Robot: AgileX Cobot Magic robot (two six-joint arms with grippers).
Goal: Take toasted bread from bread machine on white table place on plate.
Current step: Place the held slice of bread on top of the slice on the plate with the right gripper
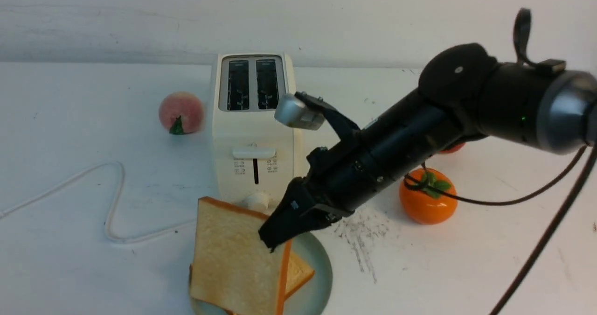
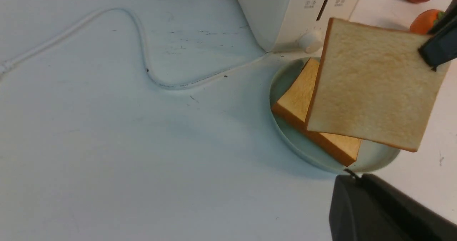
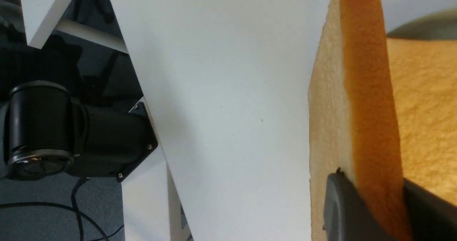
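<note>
The right gripper (image 1: 275,240) is reaching in from the right and pinching the upper right corner of one slice of toasted bread (image 1: 233,259), its jaws pressing on both faces of the slice. That slice is hanging nearly upright above the left part of the pale blue-green plate (image 1: 322,268); whether its lower edge is touching anything cannot be told. A second slice (image 1: 298,273) is lying flat on the plate, partly behind the held one. The plate is sitting on the white table (image 1: 466,259) just in front of the cream two-slot toaster (image 1: 254,133), whose slots are showing dark. A peach (image 1: 181,112) is resting left of the toaster, an orange persimmon (image 1: 426,198) right of it, and the white cord (image 1: 112,203) is snaking off to the left. The left gripper (image 2: 357,191), pressed together, is hovering high above the table, well in front of the plate.
</note>
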